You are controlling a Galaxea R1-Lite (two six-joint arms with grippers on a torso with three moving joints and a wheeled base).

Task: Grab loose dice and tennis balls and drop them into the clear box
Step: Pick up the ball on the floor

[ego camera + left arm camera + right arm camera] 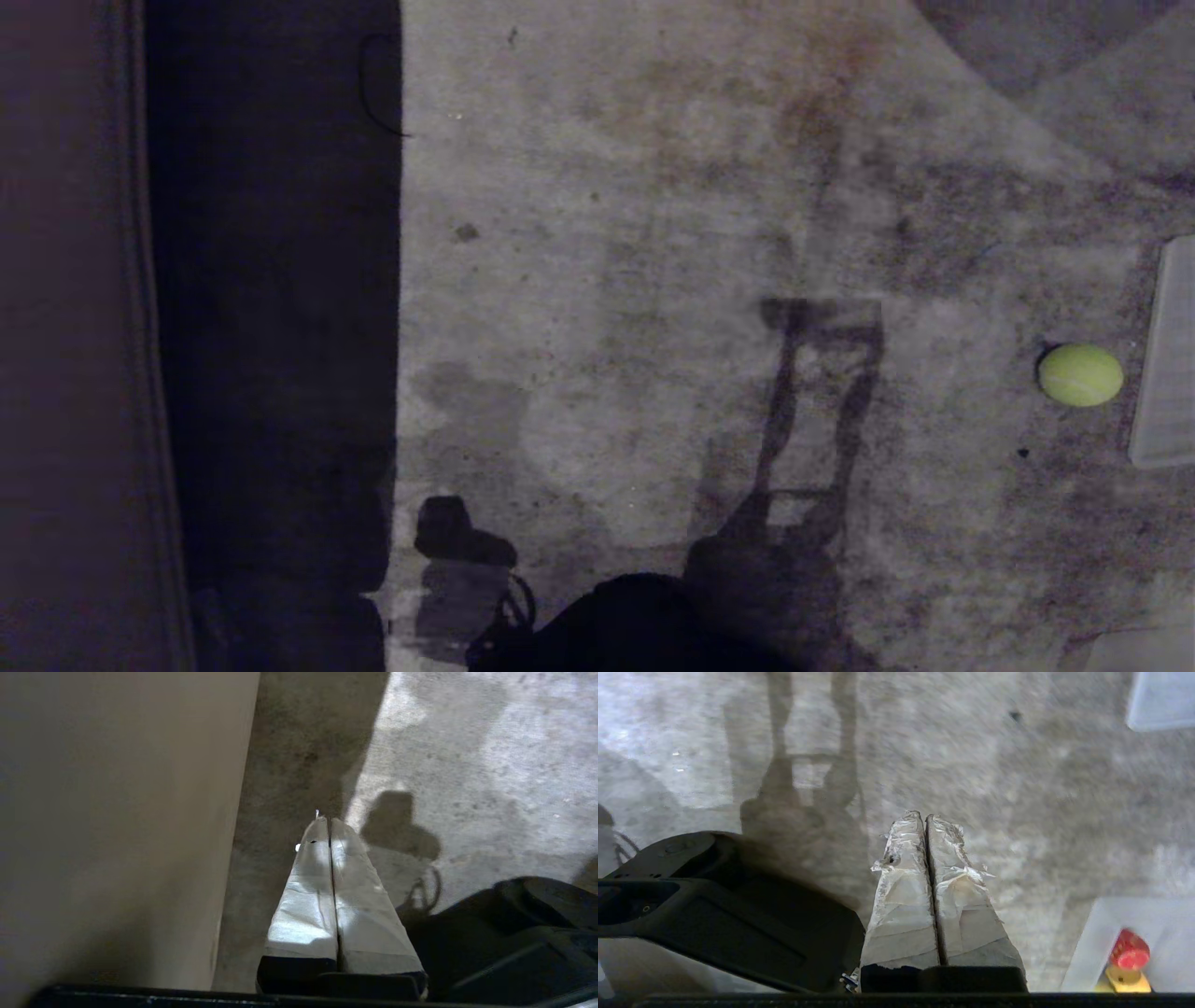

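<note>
both jaws shut (empty) over stained concrete floor (653, 233).

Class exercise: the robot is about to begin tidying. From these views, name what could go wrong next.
1. The tennis ball lies loose on bare floor; a clumsy touch could roll it away.
2. Both the left gripper and the right gripper are shut, so either must open before grasping.

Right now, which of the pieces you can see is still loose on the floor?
The tennis ball, alone on bare concrete. The red die and yellow die already sit in the clear box.
</note>
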